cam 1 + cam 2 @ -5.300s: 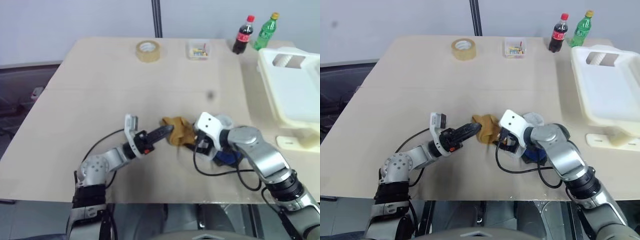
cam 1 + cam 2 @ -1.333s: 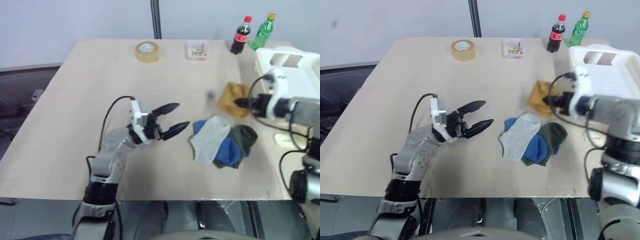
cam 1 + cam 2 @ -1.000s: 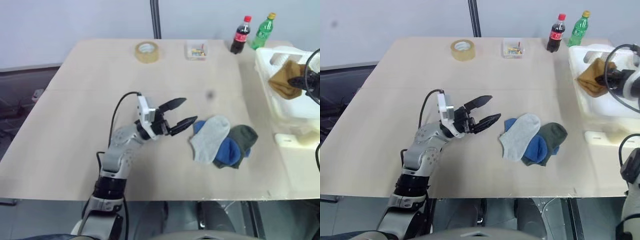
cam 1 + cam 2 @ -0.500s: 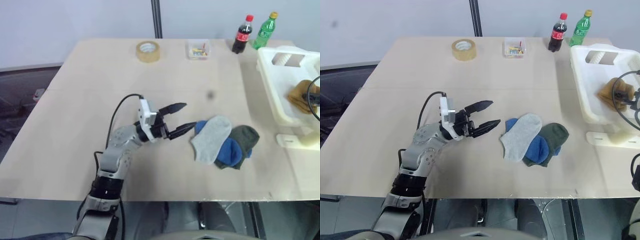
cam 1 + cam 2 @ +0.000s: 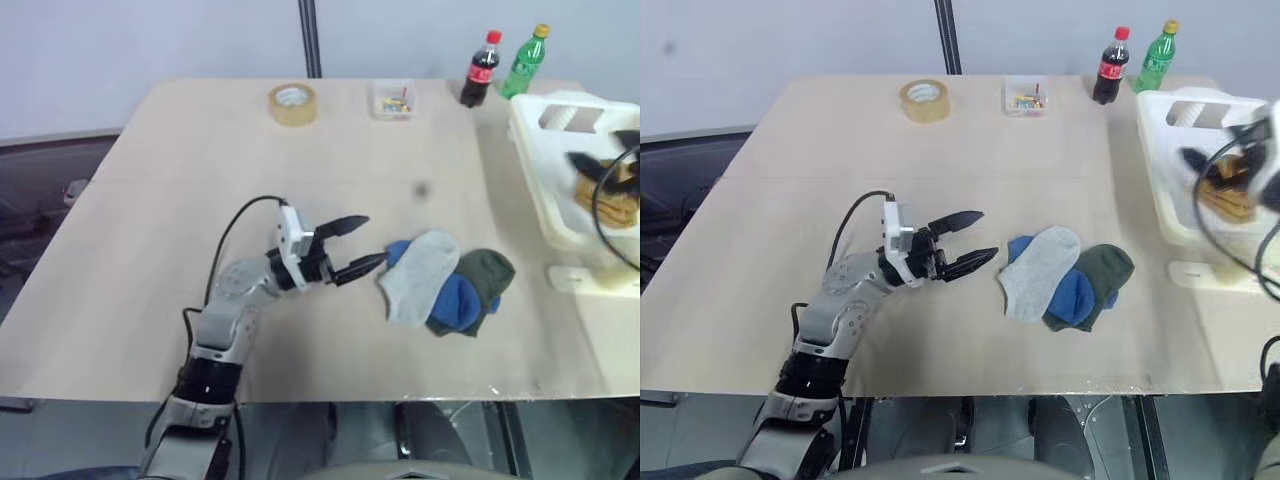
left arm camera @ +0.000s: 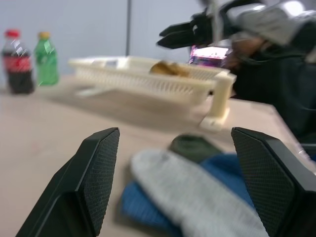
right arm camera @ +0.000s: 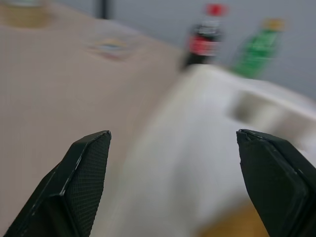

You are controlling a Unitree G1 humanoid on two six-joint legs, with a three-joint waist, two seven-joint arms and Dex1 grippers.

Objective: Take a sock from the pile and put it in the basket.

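The mustard-yellow sock (image 5: 608, 192) lies inside the cream-white basket (image 5: 532, 170) at the table's right edge. My right gripper (image 5: 598, 148) hovers over the basket just above the sock, open and holding nothing; in its own wrist view the fingers (image 7: 79, 187) stand wide apart over the basket's wall. The pile (image 5: 445, 282) is a light grey sock (image 5: 418, 275) over a blue one (image 5: 457, 300) and a dark green one (image 5: 490, 272) at mid-table. My left gripper (image 5: 372, 240) is open just left of the pile, pointing at it, apart from it.
At the table's far edge stand a roll of tape (image 5: 293, 103), a small clear box (image 5: 394, 100), a cola bottle (image 5: 479, 68) and a green bottle (image 5: 526, 62). A small white piece (image 5: 575, 280) lies in front of the basket. The right arm's black cable loops over the basket.
My right gripper has moved from mid-table to over the basket and let go of the mustard sock, which now lies in the basket. The left gripper rose slightly.
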